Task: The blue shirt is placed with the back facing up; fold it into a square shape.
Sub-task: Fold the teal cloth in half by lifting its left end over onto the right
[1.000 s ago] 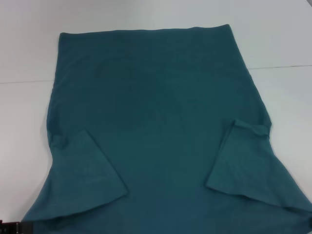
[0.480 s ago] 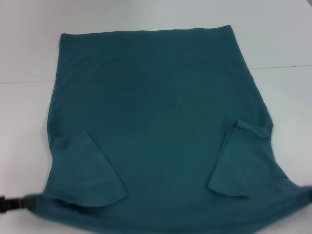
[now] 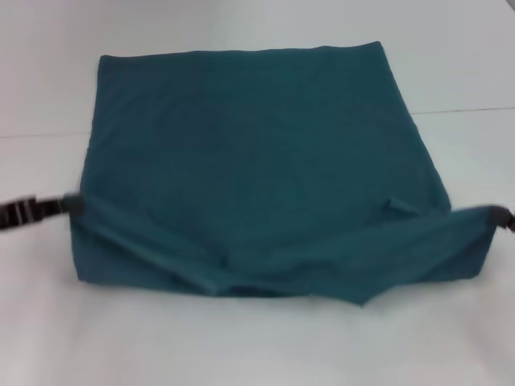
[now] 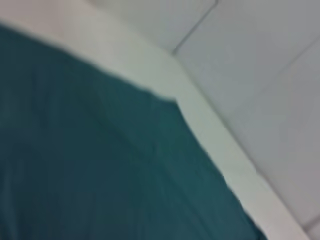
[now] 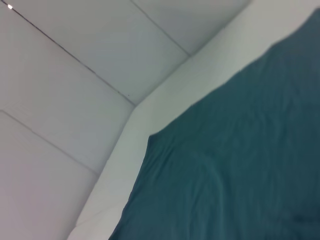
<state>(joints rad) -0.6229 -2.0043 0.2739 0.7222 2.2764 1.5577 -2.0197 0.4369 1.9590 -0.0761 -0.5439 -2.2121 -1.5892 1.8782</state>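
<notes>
Both pincers, left pincer [image 3: 71, 204] and right pincer [image 3: 492, 215], grip the blue shirt [image 3: 257, 145] (raised near corners).

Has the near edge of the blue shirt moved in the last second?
Yes. The blue shirt's near edge has been lifted and carried away from the robot, toward its unmoved far hem, by the left gripper and right gripper.

white table [image 3: 241, 346], pale tiled floor [image 5: 60, 100]
</notes>
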